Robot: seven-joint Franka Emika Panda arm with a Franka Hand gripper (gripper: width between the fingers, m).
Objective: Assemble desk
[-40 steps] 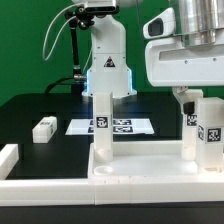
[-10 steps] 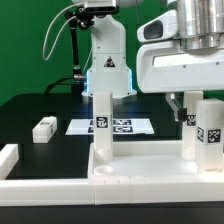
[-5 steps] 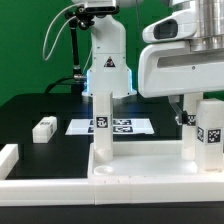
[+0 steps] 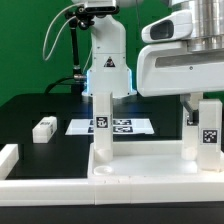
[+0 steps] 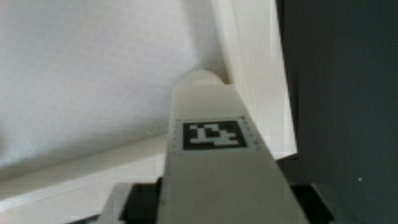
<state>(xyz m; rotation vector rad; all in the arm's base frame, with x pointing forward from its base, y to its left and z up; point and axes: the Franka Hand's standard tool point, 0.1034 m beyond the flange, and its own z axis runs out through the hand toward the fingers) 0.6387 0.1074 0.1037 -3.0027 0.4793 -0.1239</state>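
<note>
End effector (image 5: 214, 205) clamped on tagged white plastic leg (image 5: 222, 150) — blocky, smooth, upright on rimmed desk top (image 4: 140, 172); second leg (image 4: 101, 125) opposite.

Claw (image 4: 193, 103) lowered from above onto the tagged leg (image 4: 207, 135) at the exterior view's right, fingers still visible beside that leg, jaws narrowed from wide open toward its sides, arm housing shifted slightly lower and leftward in the exterior view.
</note>
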